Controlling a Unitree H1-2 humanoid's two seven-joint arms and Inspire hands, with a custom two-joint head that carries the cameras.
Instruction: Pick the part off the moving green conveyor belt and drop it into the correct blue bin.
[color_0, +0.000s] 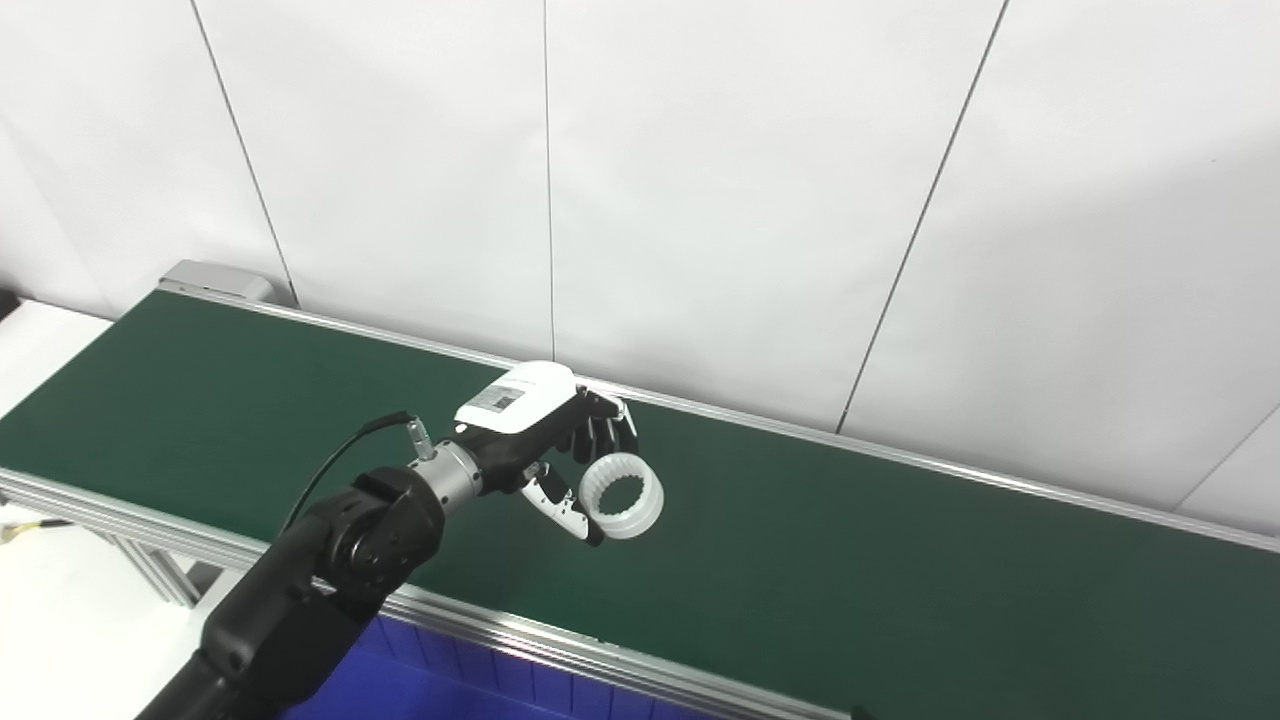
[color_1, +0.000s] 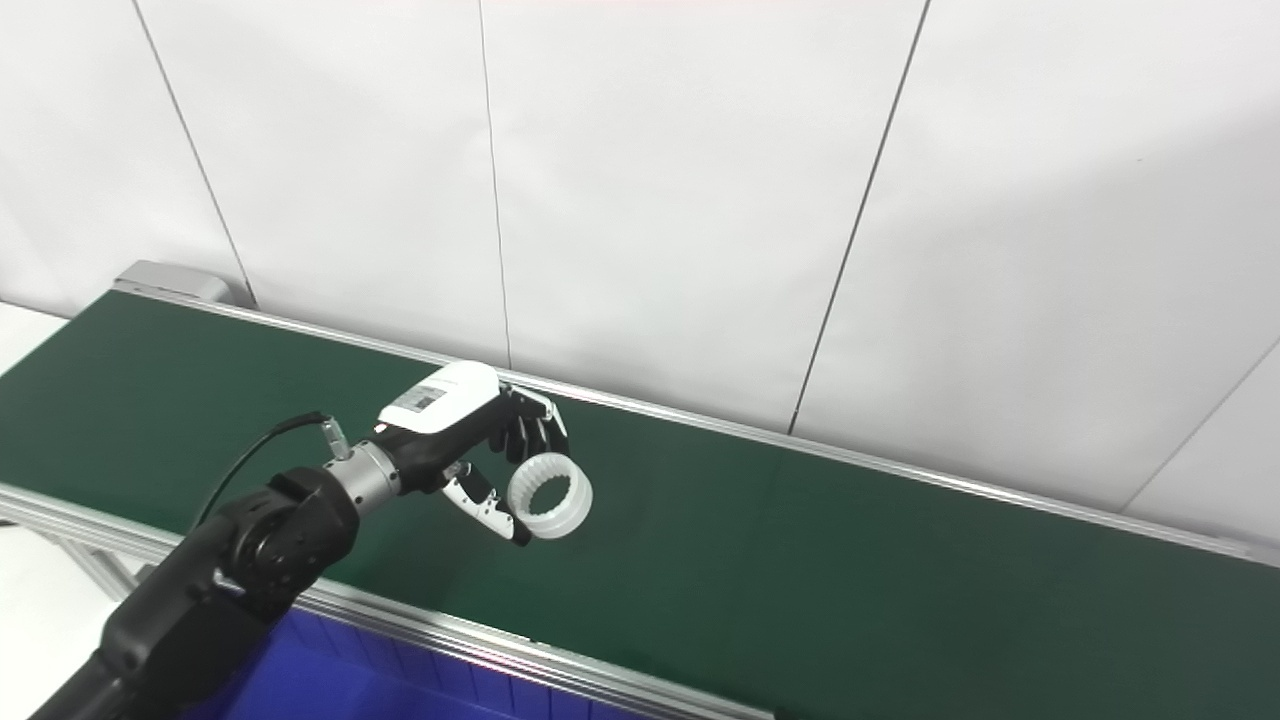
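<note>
Fingers (color_0: 600, 430) around white ring (color_0: 622, 495)

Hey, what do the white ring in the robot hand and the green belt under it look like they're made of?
The white toothed ring looks like plastic, maybe 3D-printed: matte, slightly translucent, with molded teeth inside. The green conveyor belt looks like smooth rubber or PVC, with a dull, even sheen and no weave showing. Its side rails look like brushed aluminium. The left robot hand holds the ring above the belt.
</note>
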